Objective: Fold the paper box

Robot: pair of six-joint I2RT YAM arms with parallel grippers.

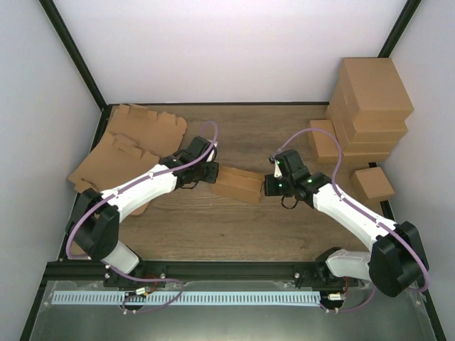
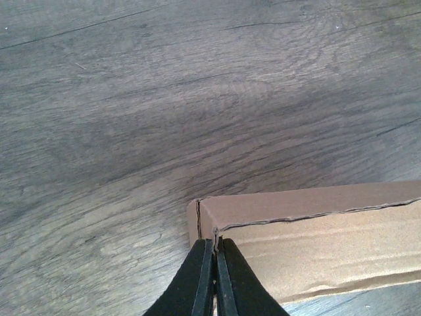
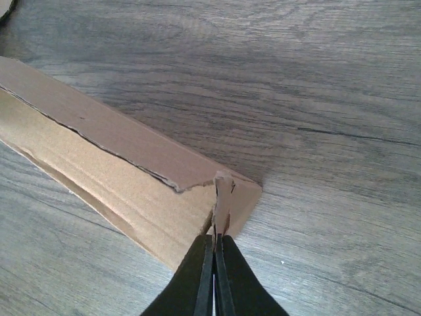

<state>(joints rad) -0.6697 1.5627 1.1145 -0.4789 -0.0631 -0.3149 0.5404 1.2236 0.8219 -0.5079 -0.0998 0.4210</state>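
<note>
While both arms reach toward the middle of the table (image 1: 249,135), the paper box (image 1: 238,184) lies between the two grippers, one end at each set of fingertips. It rests flat on the wood as a low, long, partly closed shape, with a ragged seam running along its top.

The left gripper (image 2: 214,247) has its fingers pressed almost together, leaving only a hairline slit between them. Its tips meet the paper box at a corner, just where the seam reaches the end wall, and the thin cardboard edge there sits pinched in that slit. From these fingertips the rest of the paper box runs off ahead and to the right; bare wood lies ahead and to the left.

The right gripper (image 3: 215,240) is likewise closed down to a sliver. It nips a small tab (image 3: 223,194) that stands upright at the near corner of the paper box, directly ahead of its tips. From there the body of the paper box stretches away to the left and forward, and open wood lies to the right.

Well behind the left gripper, out past its arm, flat cardboard sheets (image 1: 121,149) with notched edges lie piled by the wall. Behind the right gripper, toward the far corner, stands a stack of boxes (image 1: 370,106), and a small box (image 1: 373,183) sits beside that arm's forearm.
</note>
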